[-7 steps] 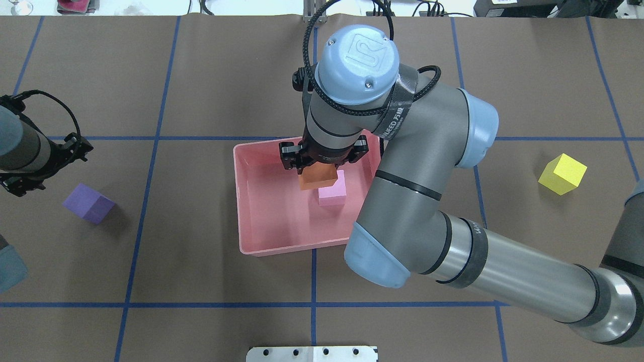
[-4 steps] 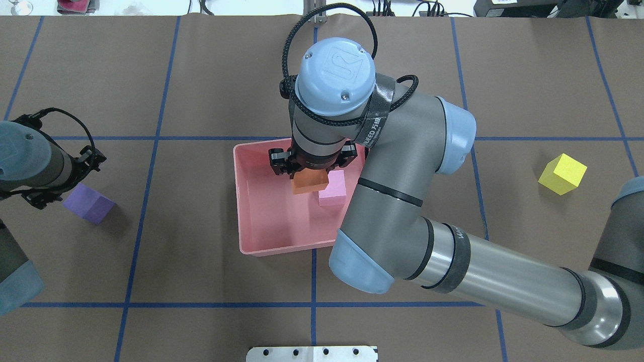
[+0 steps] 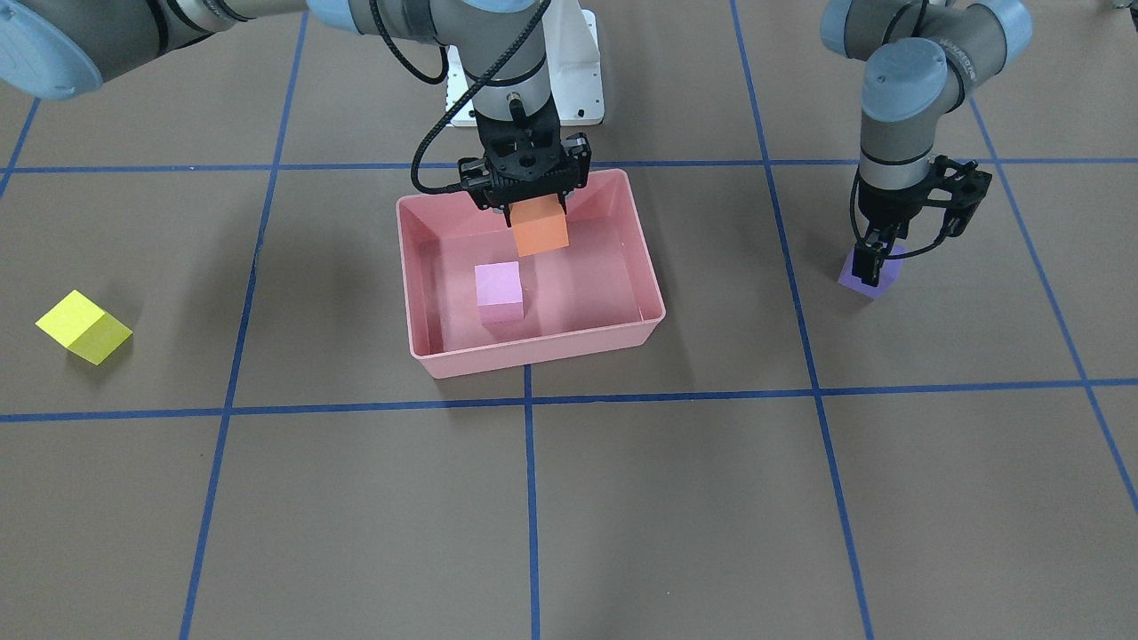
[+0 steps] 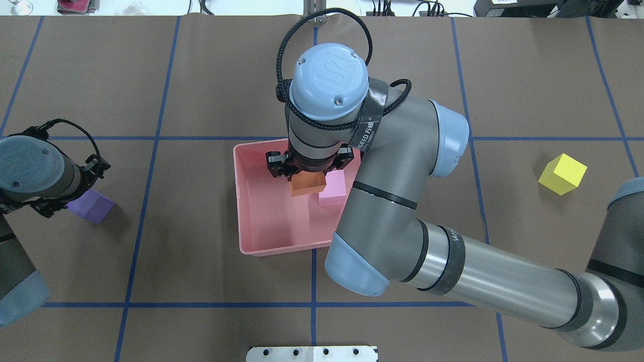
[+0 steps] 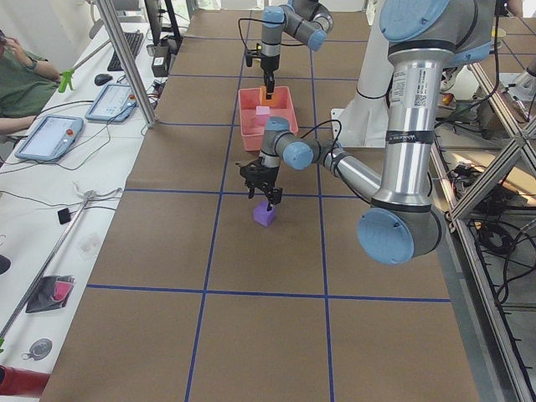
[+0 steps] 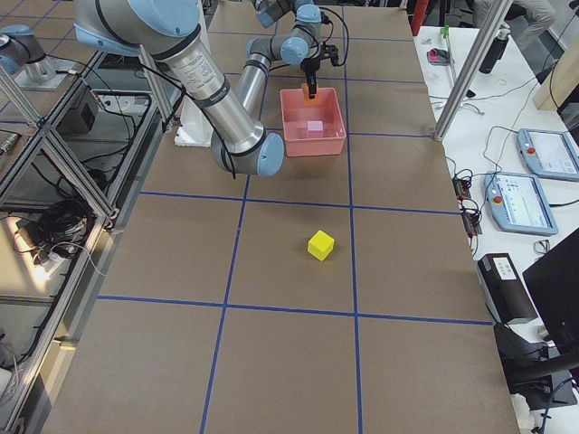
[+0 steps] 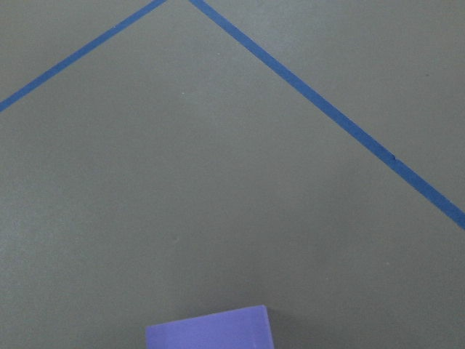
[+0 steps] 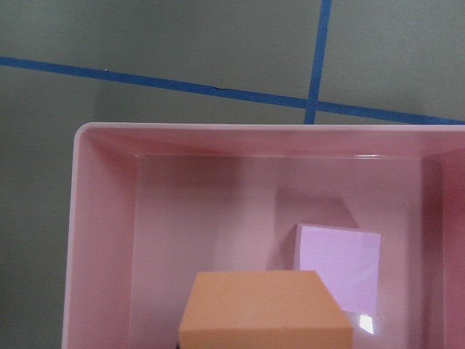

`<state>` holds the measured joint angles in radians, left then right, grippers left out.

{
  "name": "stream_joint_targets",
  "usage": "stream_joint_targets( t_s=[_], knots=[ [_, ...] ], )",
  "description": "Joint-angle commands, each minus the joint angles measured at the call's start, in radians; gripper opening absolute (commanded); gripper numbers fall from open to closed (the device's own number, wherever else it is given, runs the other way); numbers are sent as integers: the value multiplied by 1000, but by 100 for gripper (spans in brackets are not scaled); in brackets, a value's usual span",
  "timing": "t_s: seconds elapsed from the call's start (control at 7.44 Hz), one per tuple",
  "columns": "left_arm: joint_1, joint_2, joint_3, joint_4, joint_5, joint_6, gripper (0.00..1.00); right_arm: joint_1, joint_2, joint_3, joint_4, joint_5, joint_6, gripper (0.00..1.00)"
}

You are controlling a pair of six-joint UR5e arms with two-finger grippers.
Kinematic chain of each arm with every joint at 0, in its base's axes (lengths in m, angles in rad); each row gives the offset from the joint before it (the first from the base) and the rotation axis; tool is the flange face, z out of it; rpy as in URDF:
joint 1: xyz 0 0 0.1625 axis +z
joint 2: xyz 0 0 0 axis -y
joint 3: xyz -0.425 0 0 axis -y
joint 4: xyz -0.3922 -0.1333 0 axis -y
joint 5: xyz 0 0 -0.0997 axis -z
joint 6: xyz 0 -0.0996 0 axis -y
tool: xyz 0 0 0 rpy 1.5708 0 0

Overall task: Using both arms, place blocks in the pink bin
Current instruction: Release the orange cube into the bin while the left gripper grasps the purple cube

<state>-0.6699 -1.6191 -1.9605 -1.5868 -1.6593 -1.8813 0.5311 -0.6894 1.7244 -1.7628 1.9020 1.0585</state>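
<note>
My right gripper (image 3: 536, 212) is shut on the orange block (image 3: 540, 228), which hangs well above the floor of the pink bin (image 3: 533, 360) near its robot-side wall. The light pink block (image 3: 498, 288) rests inside the bin; the right wrist view shows both blocks (image 8: 265, 309) (image 8: 338, 262). My left gripper (image 3: 902, 244) is open, hovering just above and beside the purple block (image 3: 869, 277) on the table. That block (image 7: 211, 331) peeks in at the bottom of the left wrist view. The yellow block (image 4: 562, 174) lies alone on the table's right side.
Brown paper with blue tape lines covers the table. The right arm's elbow (image 4: 357, 261) hangs over the bin's near right corner. A white base mount (image 3: 569, 62) stands behind the bin. A person sits at a side desk (image 5: 25, 84).
The right arm has shifted slightly left over the bin with the orange block. The left arm has lowered toward the purple block.
</note>
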Motion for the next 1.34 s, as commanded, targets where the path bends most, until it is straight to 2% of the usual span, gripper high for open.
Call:
stream_joint_targets(
  t_s=[0.0,1.21],
  knots=[
    [7,28,2,1,4,-16,100,-2,1,-2,0,-1,0,0],
    [71,5,43,-18,21,-99,100,-13,-4,-17,0,-20,-2,0]
  ],
)
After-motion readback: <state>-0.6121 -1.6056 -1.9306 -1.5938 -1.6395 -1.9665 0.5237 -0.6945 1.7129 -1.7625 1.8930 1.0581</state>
